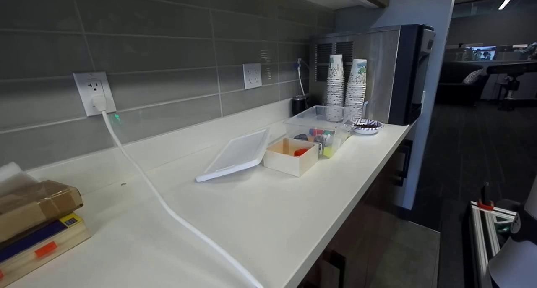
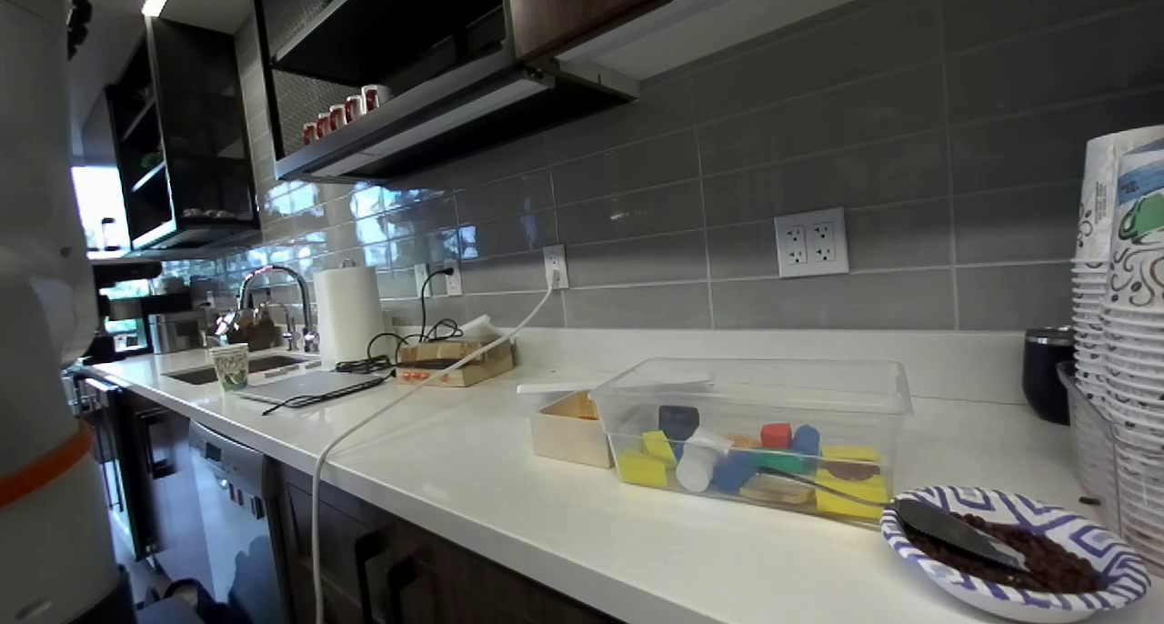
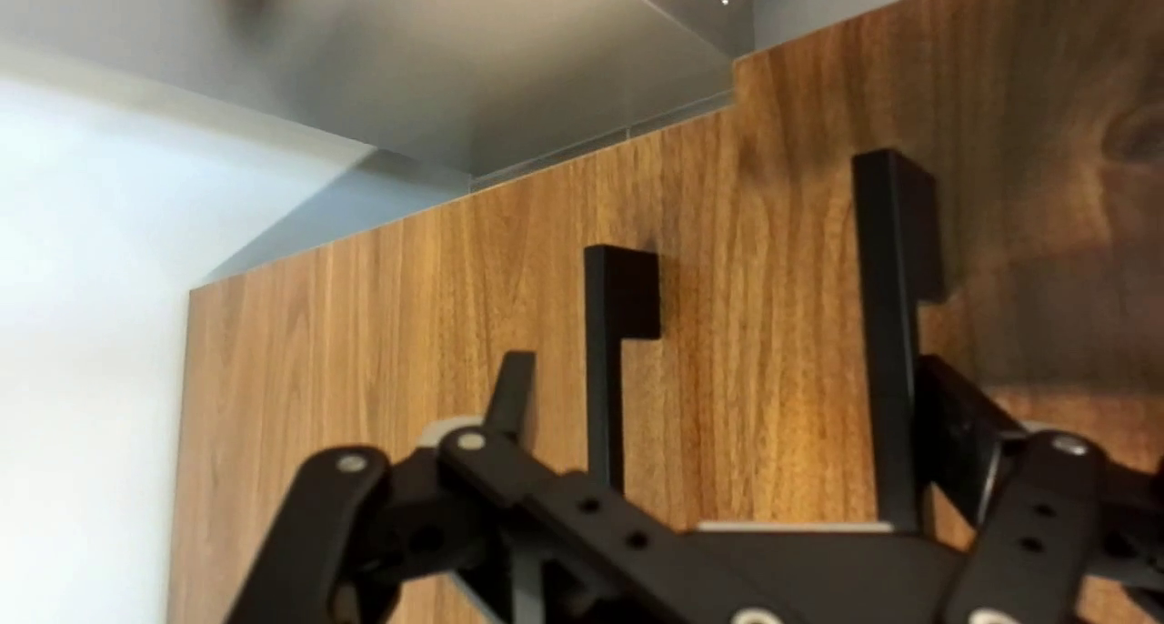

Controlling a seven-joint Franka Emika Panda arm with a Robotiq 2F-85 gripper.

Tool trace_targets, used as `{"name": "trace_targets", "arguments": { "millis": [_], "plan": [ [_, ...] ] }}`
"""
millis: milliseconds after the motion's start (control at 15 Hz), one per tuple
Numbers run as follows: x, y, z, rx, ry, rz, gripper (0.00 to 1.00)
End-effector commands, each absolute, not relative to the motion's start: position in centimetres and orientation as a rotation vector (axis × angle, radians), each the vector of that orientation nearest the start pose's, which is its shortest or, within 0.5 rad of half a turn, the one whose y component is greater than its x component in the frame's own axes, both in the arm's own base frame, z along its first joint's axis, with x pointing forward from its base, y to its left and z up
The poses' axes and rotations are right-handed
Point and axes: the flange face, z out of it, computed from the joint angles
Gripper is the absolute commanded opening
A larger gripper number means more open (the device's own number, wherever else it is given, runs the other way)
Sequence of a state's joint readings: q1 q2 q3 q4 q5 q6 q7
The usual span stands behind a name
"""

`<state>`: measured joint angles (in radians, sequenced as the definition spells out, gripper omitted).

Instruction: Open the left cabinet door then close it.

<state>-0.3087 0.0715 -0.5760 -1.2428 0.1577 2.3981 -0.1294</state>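
Two wooden cabinet doors fill much of the wrist view, the left door (image 3: 409,315) and the right door (image 3: 1018,178). Each has a black bar handle: the left handle (image 3: 604,360) and the right handle (image 3: 887,333). The doors' upper edges are out of line, with a step at the seam. My gripper (image 3: 723,360) is open. Its left finger is left of the left handle; its right finger is just right of the right handle, its tip partly hidden by the bar. I cannot tell if they touch. The gripper is outside both exterior views.
The arm shows in both exterior views (image 1: 514,246) (image 2: 41,287). A white counter (image 1: 235,221) holds a clear bin (image 2: 746,406), a small wooden box (image 1: 293,162), stacked cups (image 1: 335,86) and a bowl (image 2: 1018,551). A white cable (image 2: 318,515) hangs over the counter's edge.
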Motion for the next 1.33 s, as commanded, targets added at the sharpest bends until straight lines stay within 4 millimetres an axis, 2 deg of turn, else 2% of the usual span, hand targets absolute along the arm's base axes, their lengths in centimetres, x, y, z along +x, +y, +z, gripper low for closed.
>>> {"name": "trace_targets", "arguments": {
  "millis": [0,533,1267],
  "plan": [
    [33.7,-44.5,86.1,-2.809,1.364,-1.728,1.0],
    [28.0,-41.7,86.0,-2.741,1.585,-1.691,1.0],
    [19.2,-36.4,84.4,-2.556,1.917,-1.632,1.0]
  ]
}}
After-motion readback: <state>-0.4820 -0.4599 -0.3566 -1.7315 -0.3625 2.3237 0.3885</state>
